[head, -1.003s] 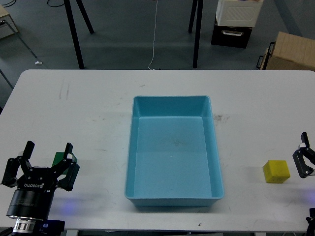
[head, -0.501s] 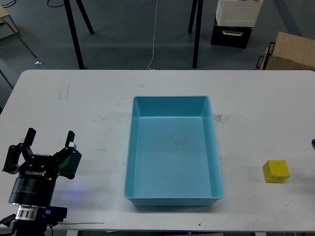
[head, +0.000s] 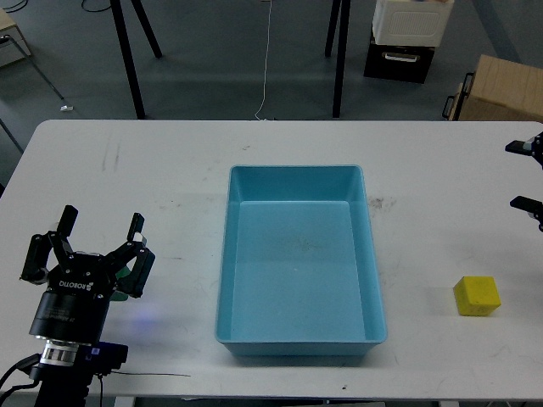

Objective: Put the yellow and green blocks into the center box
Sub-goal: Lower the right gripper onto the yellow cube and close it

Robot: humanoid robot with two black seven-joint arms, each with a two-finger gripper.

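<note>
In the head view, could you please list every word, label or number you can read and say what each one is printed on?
"ROBOTIQ", white print on the black body of the left gripper, tilted but legible.
No other readable text: the blue box, yellow block, table and the wooden cabinet behind it show no lettering I can make out.

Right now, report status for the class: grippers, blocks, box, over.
Left gripper open, green block between its fingers. Right gripper open, at the right edge, apart from the yellow block. Blue box holds no blocks.
</note>
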